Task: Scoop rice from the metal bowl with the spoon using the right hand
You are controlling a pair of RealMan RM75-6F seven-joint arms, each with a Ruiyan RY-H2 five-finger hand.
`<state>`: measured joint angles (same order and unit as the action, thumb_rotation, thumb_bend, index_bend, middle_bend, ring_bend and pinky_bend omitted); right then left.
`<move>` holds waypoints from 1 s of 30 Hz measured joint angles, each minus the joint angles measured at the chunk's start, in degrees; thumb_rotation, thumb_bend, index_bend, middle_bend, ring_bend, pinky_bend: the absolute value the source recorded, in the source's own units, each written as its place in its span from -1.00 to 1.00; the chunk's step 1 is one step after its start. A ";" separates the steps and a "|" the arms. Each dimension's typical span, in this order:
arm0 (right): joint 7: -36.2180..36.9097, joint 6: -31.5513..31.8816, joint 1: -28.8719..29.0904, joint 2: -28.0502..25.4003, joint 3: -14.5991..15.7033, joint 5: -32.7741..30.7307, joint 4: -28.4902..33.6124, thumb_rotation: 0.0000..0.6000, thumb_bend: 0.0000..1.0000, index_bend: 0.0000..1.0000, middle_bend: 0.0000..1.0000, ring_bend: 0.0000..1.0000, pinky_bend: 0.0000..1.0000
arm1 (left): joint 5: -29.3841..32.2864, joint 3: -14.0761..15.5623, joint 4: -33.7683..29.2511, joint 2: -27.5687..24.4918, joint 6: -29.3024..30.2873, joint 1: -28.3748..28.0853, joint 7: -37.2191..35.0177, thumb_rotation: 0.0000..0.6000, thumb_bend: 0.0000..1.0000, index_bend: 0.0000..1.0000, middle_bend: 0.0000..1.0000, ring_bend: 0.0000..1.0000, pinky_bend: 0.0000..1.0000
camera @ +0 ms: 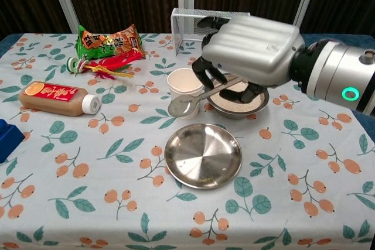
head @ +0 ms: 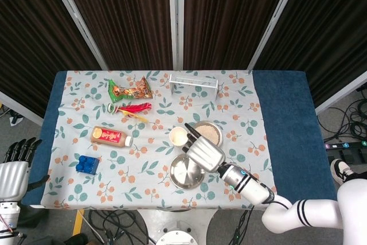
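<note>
My right hand (camera: 252,55) grips a metal spoon (camera: 193,99) by its handle. The spoon's head hangs low in front of the paper cup (camera: 184,82) and left of the metal bowl of rice (camera: 239,111). It looks to carry nothing. The hand hovers over the bowl and hides part of the rice. In the head view the right hand (head: 205,153) sits just near of the rice bowl (head: 211,132) and beside the cup (head: 178,136). My left hand (head: 14,169) hangs off the table's left edge, fingers apart and holding nothing.
An empty metal plate (camera: 203,155) lies near of the cup and bowl. A bottle (camera: 55,98), a snack bag (camera: 108,40) and a red feathered item (camera: 108,64) lie at the left. A wire rack (camera: 196,20) stands behind. A blue block (head: 87,164) sits near the left edge.
</note>
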<state>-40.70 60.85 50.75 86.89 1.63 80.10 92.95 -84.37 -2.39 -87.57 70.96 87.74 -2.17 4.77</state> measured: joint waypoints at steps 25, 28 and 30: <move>-1.19 0.56 -5.85 7.70 0.23 3.62 -5.59 1.00 -0.58 -0.39 -0.30 -0.84 -1.00 | -0.64 0.20 1.65 0.64 0.33 0.32 -1.75 1.00 -0.92 -0.63 -0.58 -0.79 -0.76; -0.44 3.28 -7.10 4.59 -0.25 4.46 -3.39 1.00 -0.56 -0.39 -0.30 -0.81 -1.00 | -0.71 0.08 1.78 0.53 0.30 0.21 -2.01 1.00 -0.92 -0.63 -0.58 -0.79 -0.76; 0.87 4.85 -8.48 1.35 -0.65 4.01 -1.77 1.00 -0.54 -0.40 -0.33 -0.78 -1.00 | -0.59 -0.01 2.10 0.61 0.10 0.11 -2.35 1.00 -0.92 -0.63 -0.58 -0.79 -0.76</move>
<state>-39.83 65.70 42.27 88.24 0.98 84.11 91.18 -84.96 -2.40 -85.47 71.57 87.84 -2.06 2.42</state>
